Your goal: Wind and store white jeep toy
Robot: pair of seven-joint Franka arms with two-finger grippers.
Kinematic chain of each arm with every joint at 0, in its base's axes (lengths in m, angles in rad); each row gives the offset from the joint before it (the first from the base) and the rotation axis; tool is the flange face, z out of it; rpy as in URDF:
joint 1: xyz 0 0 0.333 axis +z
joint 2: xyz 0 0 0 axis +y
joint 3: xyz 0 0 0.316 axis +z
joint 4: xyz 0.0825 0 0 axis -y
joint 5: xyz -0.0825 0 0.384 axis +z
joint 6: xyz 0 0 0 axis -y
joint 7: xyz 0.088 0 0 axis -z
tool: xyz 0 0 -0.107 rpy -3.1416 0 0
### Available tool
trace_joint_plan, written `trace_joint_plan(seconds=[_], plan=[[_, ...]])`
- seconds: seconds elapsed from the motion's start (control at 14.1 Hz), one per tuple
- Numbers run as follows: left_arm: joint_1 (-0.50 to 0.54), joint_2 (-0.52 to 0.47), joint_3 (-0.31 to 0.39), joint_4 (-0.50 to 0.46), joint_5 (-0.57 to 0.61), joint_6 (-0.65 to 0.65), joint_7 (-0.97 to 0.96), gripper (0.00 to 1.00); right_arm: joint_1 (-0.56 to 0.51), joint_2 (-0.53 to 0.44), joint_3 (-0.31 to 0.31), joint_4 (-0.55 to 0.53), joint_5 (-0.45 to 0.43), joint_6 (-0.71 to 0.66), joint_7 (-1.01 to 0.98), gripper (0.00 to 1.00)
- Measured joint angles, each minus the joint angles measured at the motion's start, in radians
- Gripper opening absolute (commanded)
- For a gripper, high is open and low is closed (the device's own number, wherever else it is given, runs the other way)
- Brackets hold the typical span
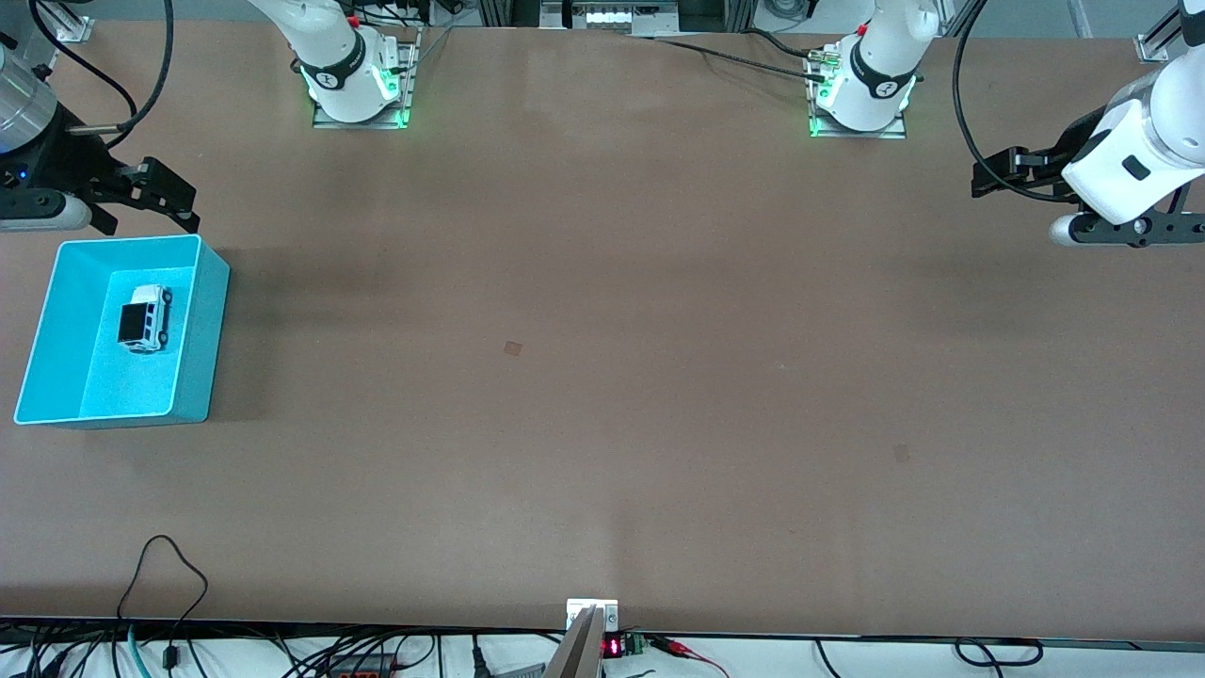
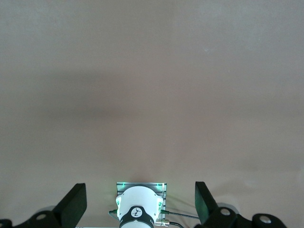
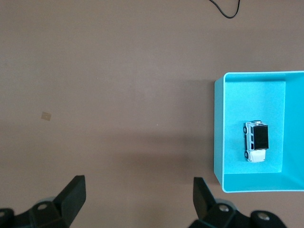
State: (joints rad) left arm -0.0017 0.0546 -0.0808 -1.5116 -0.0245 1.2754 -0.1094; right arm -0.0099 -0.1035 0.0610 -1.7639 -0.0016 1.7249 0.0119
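The white jeep toy (image 1: 143,318) with its black roof panel lies on the floor of the teal bin (image 1: 202,330) at the right arm's end of the table. It also shows in the right wrist view (image 3: 256,141), inside the bin (image 3: 217,133). My right gripper (image 1: 146,209) is open and empty, up in the air just off the bin's edge that faces the robot bases; its fingers (image 3: 75,194) stand wide apart over bare table. My left gripper (image 1: 993,177) is open and empty, waiting up at the left arm's end; its fingers (image 2: 76,203) are spread.
The arm bases (image 1: 353,80) (image 1: 861,89) stand along the table's edge farthest from the front camera; the left one shows in the left wrist view (image 2: 138,211). Cables (image 1: 169,574) and a small bracket (image 1: 591,617) lie at the nearest edge. A small mark (image 1: 512,347) is mid-table.
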Motion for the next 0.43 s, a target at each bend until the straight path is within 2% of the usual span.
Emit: trace_joint_plan(seconds=[0.43], plan=[[0.000, 0.000, 0.000, 0.000, 0.000, 0.000, 0.000, 1.00, 0.000, -0.002, 0.001, -0.002, 0.000, 0.001, -0.010, 1.00]])
